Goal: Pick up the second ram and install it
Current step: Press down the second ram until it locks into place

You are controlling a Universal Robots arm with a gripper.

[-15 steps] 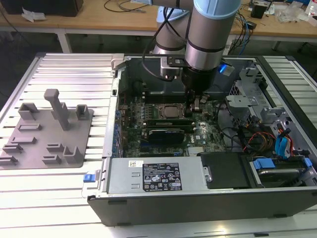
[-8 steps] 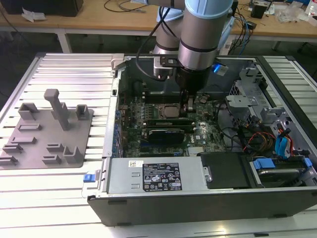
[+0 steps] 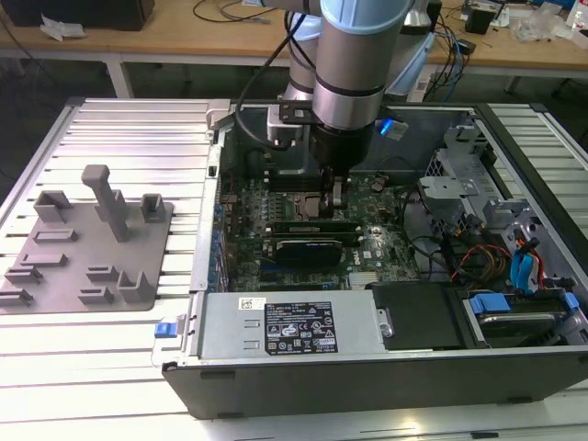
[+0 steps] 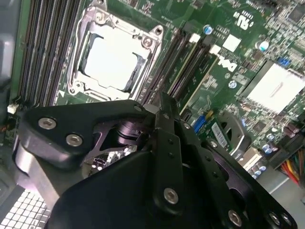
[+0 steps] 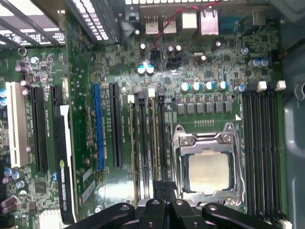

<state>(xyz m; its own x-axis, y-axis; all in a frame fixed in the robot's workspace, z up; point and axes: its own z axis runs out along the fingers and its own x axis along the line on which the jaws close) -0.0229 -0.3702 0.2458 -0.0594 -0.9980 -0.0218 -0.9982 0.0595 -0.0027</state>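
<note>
We are reading the second ram (image 5: 154,143) as the thin green stick standing on edge in the slots (image 5: 143,143) beside the processor socket (image 5: 208,171), near the middle of the motherboard (image 5: 90,71). The tool (image 5: 165,187) is hanging right over its near end, fingers clenched together; whether they are pinching the stick's edge or only bearing on it, we cannot tell. Seating it well is asking for straight, even pressure along rigid plastic rails, the end clips (image 5: 151,92) closing.
</note>
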